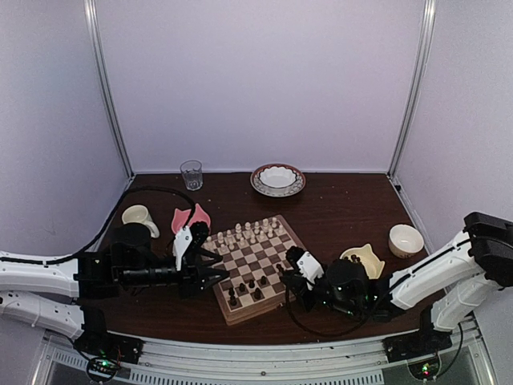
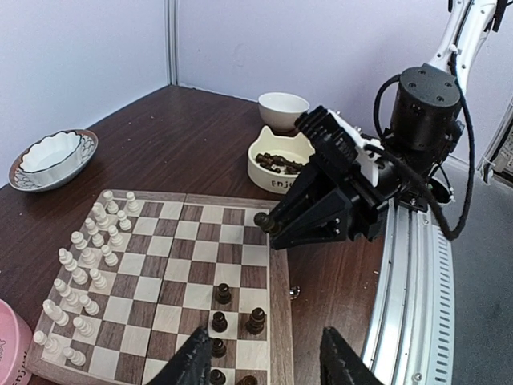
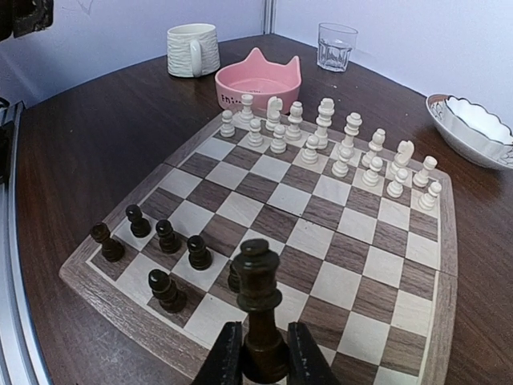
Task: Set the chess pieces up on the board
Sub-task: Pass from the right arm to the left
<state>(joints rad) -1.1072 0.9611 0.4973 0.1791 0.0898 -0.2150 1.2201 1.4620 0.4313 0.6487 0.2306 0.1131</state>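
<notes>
Board [image 1: 256,261] sits on the bench [image 1: 345,208], with pale pieces [image 3: 337,148] ranked along its far side and dark pawns [image 3: 164,237] at its near corner. Right hand [image 3: 260,353] is clamped on a tall dark piece [image 3: 258,293] at its right edge. Left hand [image 2: 268,361] hangs over the pawns, fingers apart.

Look at the cream bowl [image 2: 266,173]: small dark lettering on its side starts "Enj", and the rest is hidden. The pink bowl [image 3: 258,83] carries similar print, too blurred for you to read fully.
</notes>
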